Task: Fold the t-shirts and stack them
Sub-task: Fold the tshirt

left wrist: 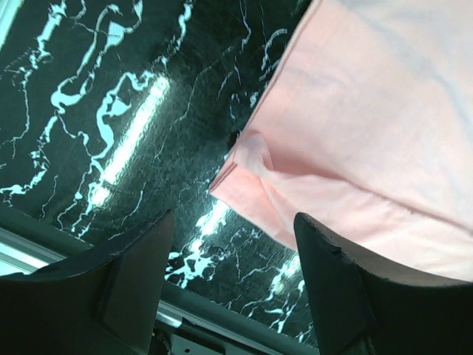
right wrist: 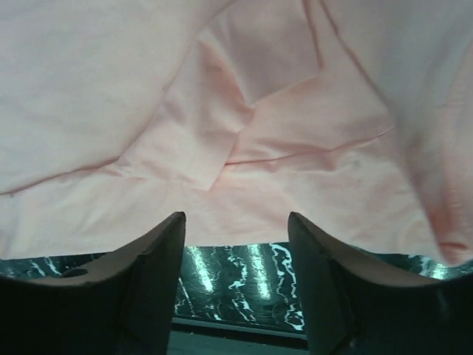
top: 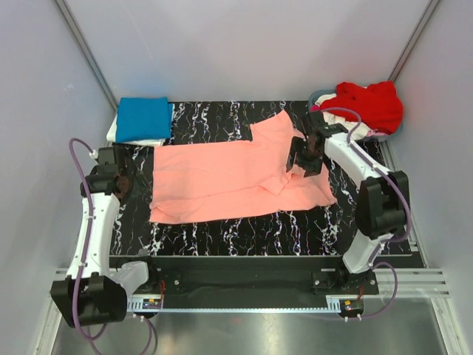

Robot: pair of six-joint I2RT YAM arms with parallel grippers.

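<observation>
Fingers of both arms are hanging spread, gripping nothing, at opposite ends of a flattened shirt.

The salmon-pink short-sleeved cloth t-shirt (top: pixel 214 181) is lying spread across the middle of the black, white-veined counter (top: pixel 244 233). The left fingers (left wrist: pixel 137 277) are hovering over bare counter just outside the shirt's rumpled left corner. The right fingers (right wrist: pixel 144 277) are standing wide above its creased right part, at the sleeve end. A bare strip is running along the near edge, and more bare counter is showing behind the shirt. A folded bright blue t-shirt (top: pixel 144 117) is sitting on a white one (top: pixel 112 134) at the far left corner. A crumpled red t-shirt (top: pixel 373 103) is filling a grey-blue basket (top: pixel 397 132) at the far right, close behind the right arm.
</observation>
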